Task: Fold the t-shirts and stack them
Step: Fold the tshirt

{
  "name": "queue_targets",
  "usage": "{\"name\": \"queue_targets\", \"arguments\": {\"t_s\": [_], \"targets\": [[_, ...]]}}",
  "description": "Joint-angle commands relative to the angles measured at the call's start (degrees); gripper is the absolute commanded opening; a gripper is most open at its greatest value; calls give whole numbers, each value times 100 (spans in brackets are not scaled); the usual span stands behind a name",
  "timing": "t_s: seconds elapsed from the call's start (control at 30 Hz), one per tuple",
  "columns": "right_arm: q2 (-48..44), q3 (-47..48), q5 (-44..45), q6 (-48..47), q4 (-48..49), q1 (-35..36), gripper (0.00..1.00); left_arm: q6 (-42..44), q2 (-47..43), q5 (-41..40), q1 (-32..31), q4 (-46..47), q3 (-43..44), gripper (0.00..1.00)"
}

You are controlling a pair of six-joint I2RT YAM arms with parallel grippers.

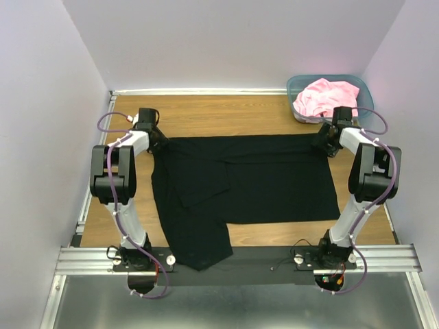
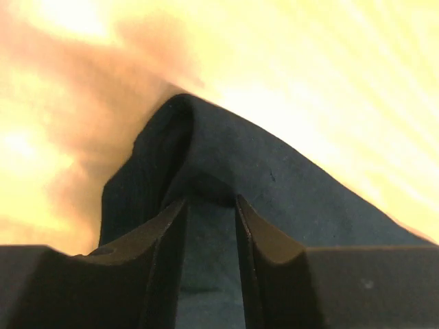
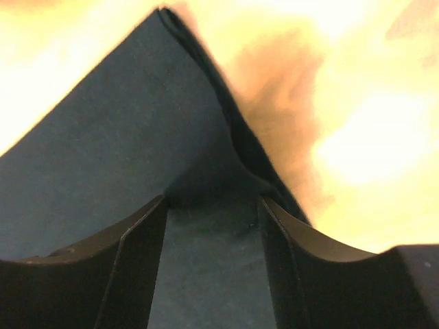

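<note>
Corners of black t-shirt (image 1: pixel 274 178) inside closing left end effector (image 2: pixel 210 200), part-open right end effector (image 3: pixel 212 199)

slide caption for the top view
Left gripper and right gripper at far corners of the black t-shirt; pink t-shirt in the teal bin

top: overhead, whole table (image 1: pixel 226 113) | wrists: close, facing black t-shirt (image 1: pixel 274 178) corners

No text, label, brand name, number or sign can be read in any of the three views.
</note>
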Motion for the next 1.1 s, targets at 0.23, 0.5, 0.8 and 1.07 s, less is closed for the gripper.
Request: {"name": "queue_targets", "arguments": {"t_s": [0.23, 0.5, 0.8, 1.07], "targets": [[848, 136, -203, 536, 578, -343, 59, 132, 1462, 77, 88, -432, 1789, 38], [550, 48, -88, 318, 561, -476, 59, 140, 1648, 437, 88, -485, 2204, 39], [-514, -180, -449, 229, 552, -467, 58, 175, 128, 542, 88, -266, 1572, 61], [-603, -611, 17, 888, 499, -467, 45, 772, -1426, -1, -69, -450, 782, 62]]}}
